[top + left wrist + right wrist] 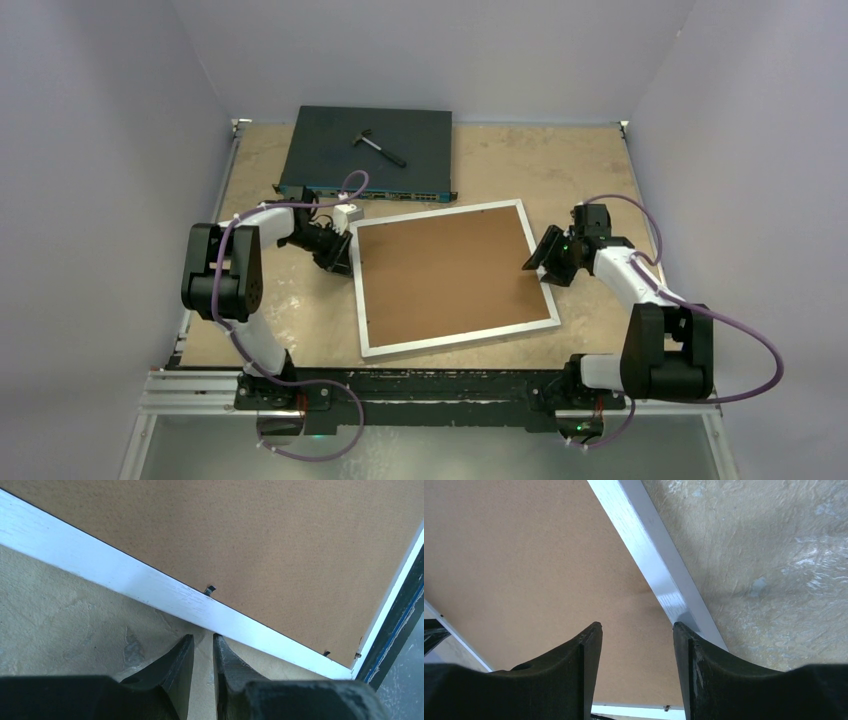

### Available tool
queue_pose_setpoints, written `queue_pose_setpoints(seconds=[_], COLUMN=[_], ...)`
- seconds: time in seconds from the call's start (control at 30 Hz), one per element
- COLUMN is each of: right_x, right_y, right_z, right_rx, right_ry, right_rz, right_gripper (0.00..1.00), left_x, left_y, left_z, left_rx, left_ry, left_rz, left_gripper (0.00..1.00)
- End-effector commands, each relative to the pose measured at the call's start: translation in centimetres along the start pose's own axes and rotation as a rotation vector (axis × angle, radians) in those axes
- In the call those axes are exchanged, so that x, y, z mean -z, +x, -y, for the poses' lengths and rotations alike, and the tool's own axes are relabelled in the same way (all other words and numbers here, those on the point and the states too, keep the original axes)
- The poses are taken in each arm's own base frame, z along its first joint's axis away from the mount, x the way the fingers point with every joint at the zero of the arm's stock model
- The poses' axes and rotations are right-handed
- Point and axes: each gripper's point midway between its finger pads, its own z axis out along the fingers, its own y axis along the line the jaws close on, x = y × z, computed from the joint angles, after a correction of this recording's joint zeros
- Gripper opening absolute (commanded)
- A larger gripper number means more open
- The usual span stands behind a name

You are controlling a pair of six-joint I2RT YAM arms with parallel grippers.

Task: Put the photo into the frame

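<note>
Picture frame, large and rectangular with a thin white border (460, 338) — it lies face down on the tan textured surface (590, 180) just ahead of your arm bases, with its plain brown backing board (450, 270) facing up. Your left claw (203, 637) sits just outside the frame's left border, its fingers parted by a narrow slit with nothing between them. Your right claw (637, 626) stands wide apart over the right border — one finger above the board, the other above the white edge, gripping nothing. Farther back, a dark flat network switch box (370, 165) carries a small hammer (380, 145).
</note>
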Motion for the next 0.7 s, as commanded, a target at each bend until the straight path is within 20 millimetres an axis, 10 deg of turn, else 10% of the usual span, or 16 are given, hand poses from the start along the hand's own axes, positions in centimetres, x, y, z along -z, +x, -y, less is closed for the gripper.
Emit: queue_pose_setpoints(seconds=[0.0, 0.67], right_x=[-0.4, -0.2], right_y=[1.7, 3.2], right_z=[0.7, 0.9], right_rx=[-0.006, 0.001], right_ry=[0.01, 0.027], right_rz=[-0.052, -0.094], right_gripper=[0.57, 0.56], left_x=[0.4, 0.2], left_y=[-1.7, -1.7], left_z=[0.5, 0.8], left_rx=[-0.039, -0.037], left_ry=[0.029, 0.049], left_rz=[0.067, 0.08], left_gripper=[0.19, 0.19])
